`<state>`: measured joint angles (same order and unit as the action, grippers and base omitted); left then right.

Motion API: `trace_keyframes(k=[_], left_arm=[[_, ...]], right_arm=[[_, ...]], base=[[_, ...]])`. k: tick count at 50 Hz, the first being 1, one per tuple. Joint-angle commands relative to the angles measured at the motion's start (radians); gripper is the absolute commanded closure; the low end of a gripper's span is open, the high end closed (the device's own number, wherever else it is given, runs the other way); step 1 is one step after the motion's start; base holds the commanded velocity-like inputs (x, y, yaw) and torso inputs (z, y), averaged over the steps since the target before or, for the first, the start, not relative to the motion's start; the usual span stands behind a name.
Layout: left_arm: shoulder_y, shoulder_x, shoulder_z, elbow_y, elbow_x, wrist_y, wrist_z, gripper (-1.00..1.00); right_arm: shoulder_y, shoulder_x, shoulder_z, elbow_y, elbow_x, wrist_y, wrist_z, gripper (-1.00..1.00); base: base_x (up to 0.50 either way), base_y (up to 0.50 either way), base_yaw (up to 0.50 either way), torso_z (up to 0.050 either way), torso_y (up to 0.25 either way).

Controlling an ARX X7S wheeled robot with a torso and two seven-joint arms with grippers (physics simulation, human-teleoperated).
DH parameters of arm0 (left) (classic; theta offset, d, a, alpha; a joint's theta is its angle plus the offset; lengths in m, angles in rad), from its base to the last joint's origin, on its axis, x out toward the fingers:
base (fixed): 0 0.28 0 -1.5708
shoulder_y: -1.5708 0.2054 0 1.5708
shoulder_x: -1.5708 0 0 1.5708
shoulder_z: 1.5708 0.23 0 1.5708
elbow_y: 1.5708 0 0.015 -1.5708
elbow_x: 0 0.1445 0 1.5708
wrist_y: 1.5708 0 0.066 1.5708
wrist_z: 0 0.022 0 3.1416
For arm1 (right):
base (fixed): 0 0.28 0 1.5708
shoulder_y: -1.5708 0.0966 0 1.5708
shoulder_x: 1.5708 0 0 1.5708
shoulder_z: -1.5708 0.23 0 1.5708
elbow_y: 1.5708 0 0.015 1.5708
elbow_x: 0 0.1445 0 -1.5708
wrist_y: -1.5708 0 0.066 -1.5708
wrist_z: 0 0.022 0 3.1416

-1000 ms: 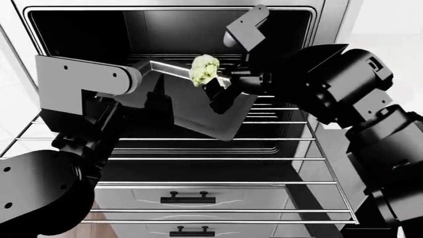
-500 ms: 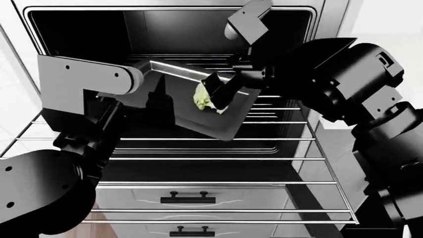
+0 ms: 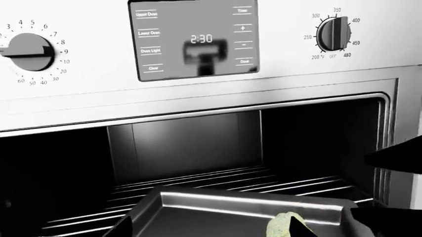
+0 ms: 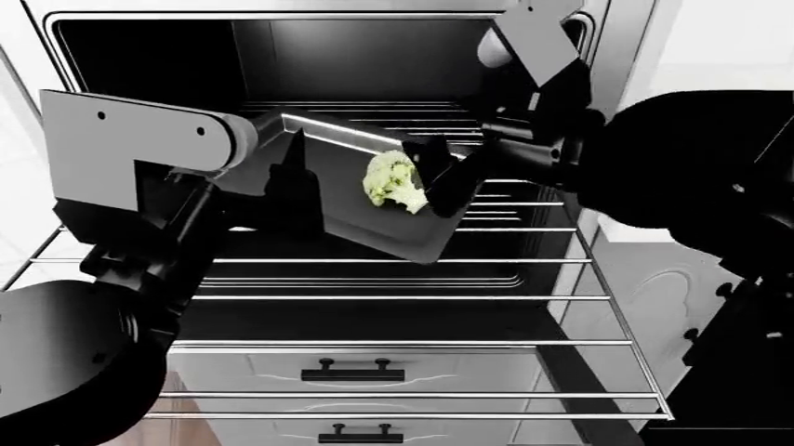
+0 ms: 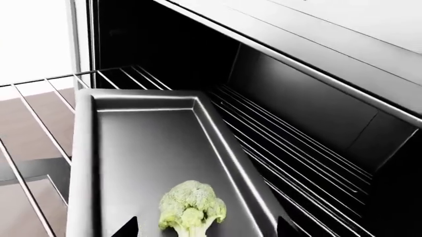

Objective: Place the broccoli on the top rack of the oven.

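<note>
The broccoli (image 4: 394, 182) lies loose on a flat black tray (image 4: 372, 223) that sits tilted at the oven's (image 4: 623, 46) mouth, over the chrome bars of the top rack (image 4: 515, 203). My right gripper (image 4: 434, 178) is open. Its jaws stand wide on either side of the broccoli (image 5: 191, 207) without touching it. My left gripper (image 4: 296, 181) is at the tray's left part with its jaws wide apart. In the left wrist view the broccoli (image 3: 280, 226) shows beside one fingertip (image 3: 300, 231). Rack bars (image 5: 290, 163) run under the tray (image 5: 145, 143).
Lower wire racks (image 4: 397, 346) are pulled out toward me, above drawer handles (image 4: 352, 373). The oven's control panel (image 3: 194, 39) with a display and two dials (image 3: 333, 32) is above the cavity. Both my arms crowd the oven opening.
My right gripper carried the broccoli down onto the black tray, opened and drew back to the right. The broccoli now lies free on the tray. The left arm shifted slightly.
</note>
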<state>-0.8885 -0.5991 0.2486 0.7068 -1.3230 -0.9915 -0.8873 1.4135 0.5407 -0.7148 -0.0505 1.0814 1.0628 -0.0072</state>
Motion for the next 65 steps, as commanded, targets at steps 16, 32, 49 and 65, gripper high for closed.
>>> trace_keyframes(k=[16, 32, 49, 65], left_arm=[[-0.150, -0.086, -0.029, 0.081, -0.402, -0.038, -0.267, -1.00], [-0.185, -0.187, -0.066, 0.175, -0.601, 0.034, -0.399, -1.00], [-0.200, -0.273, -0.113, 0.264, -0.736, 0.111, -0.470, -1.00], [-0.215, -0.328, -0.155, 0.299, -0.806, 0.153, -0.495, -1.00]], right_arm=[[-0.065, 0.244, 0.266, -0.428, 0.568, 0.153, 0.485, -1.00], [-0.033, 0.390, 0.302, -0.572, 0.893, 0.084, 0.742, -1.00], [-0.048, 0.548, 0.370, -0.733, 1.102, -0.046, 0.874, -1.00], [-0.006, 0.611, 0.389, -0.789, 1.210, -0.095, 0.931, -1.00]], base=[[0.00, 0.00, 0.00, 0.000, 0.000], [0.00, 0.00, 0.00, 0.000, 0.000], [0.00, 0.00, 0.00, 0.000, 0.000], [0.00, 0.00, 0.00, 0.000, 0.000]])
